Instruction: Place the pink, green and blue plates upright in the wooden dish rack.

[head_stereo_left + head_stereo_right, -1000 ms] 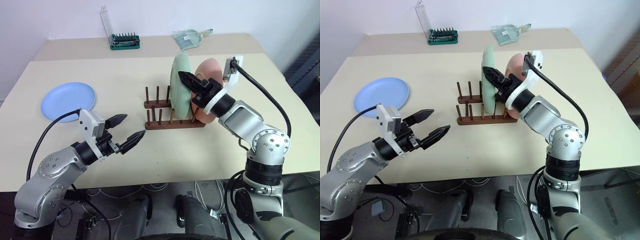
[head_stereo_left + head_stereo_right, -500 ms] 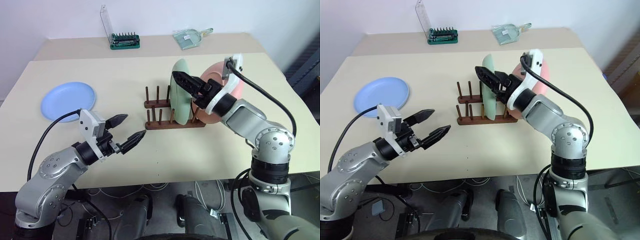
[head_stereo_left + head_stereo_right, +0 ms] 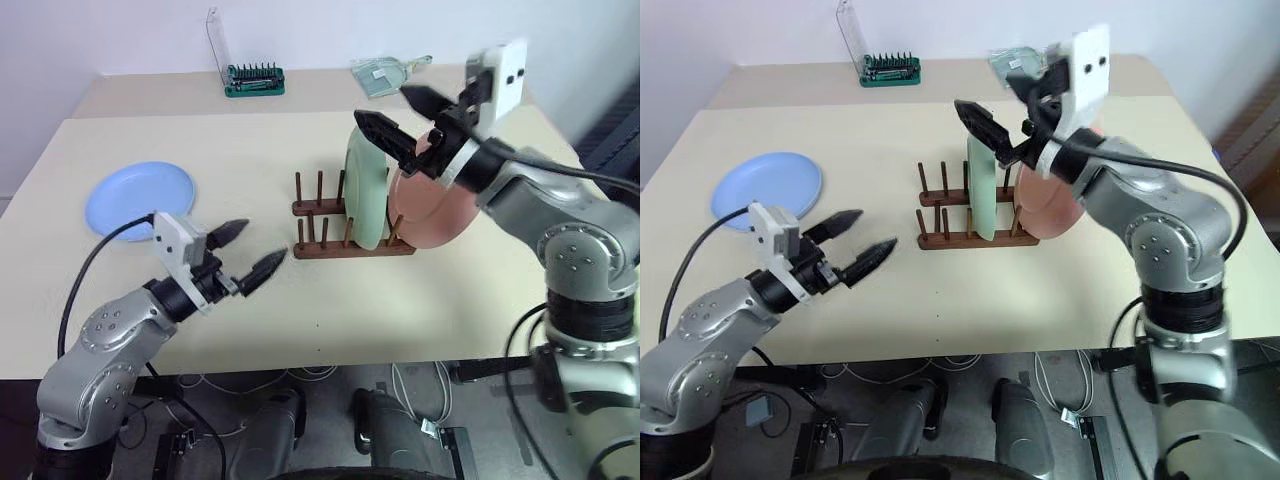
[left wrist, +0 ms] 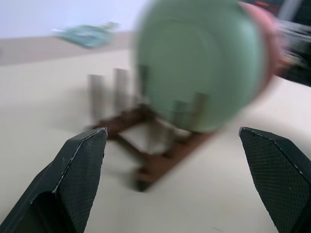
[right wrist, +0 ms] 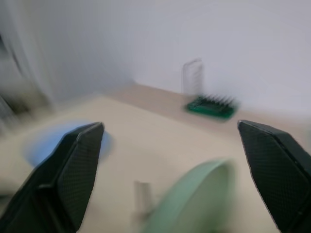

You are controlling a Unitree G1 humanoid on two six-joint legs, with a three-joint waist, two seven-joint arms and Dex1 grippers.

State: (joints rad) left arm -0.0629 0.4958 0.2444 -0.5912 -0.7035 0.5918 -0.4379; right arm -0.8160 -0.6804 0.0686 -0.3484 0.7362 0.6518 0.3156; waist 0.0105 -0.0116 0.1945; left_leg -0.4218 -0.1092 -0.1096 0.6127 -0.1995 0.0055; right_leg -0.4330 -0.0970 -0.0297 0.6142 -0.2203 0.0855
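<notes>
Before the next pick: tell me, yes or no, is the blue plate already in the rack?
No, the blue plate lies flat on the table, apart from the wooden dish rack.

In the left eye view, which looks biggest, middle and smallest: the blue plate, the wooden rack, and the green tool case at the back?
1. wooden dish rack and blue plate: they look about equally wide, so I won't rank them.
2. green tool case: smallest, though it sits farthest from the camera, so that may shrink it.
</notes>
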